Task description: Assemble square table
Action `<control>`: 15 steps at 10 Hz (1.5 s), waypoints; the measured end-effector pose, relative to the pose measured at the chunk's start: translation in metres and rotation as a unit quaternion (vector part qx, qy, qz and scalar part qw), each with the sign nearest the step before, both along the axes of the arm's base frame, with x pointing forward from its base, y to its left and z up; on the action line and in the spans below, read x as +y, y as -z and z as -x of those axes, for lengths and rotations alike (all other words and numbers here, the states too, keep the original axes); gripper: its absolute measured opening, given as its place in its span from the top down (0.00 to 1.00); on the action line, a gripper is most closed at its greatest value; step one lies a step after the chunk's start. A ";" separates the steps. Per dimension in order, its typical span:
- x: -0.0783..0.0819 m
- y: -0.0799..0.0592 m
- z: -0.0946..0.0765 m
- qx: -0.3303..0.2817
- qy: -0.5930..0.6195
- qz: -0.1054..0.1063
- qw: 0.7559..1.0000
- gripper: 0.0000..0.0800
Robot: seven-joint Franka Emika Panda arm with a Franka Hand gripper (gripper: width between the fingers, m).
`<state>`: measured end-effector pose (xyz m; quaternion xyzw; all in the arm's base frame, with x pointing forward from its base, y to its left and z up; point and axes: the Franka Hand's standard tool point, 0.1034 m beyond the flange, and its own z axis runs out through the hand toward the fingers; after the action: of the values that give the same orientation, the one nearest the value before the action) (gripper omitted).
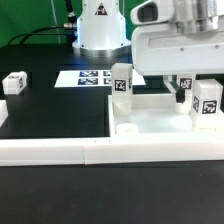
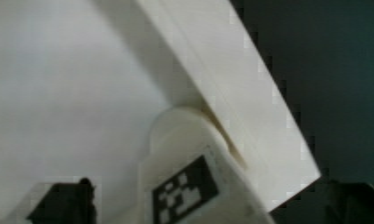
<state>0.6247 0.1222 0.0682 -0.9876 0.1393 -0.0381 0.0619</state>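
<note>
The large white plastic square slab with a raised rim [image 1: 150, 118] lies flat on the black desk [image 1: 50, 105], against the long low white border wall [image 1: 60, 150]. A short white tagged leg post [image 2: 187, 160] stands hard by the rim. In the wrist view it sits squarely between the dark fingertips [image 2: 63, 202]. The jaws are spread wide, clear of it on both sides and gripping nothing. The post looks upright, its long axis in line with the jaws, so any re-grip is a straight drop. In the exterior view, another post [image 1: 122, 82] stands at the slab's far corner on the left. One more [image 1: 207, 103] stands just right of the jaws, possibly the same post.
</note>
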 end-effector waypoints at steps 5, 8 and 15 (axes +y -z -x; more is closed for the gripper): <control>0.000 0.004 0.003 -0.003 -0.087 0.011 0.996 0.35; -0.004 0.005 0.003 0.008 0.003 0.005 1.000 0.63; 0.004 0.008 0.001 0.063 0.498 -0.077 0.861 0.63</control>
<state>0.6238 0.1262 0.0597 -0.7790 0.6186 0.0089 0.1016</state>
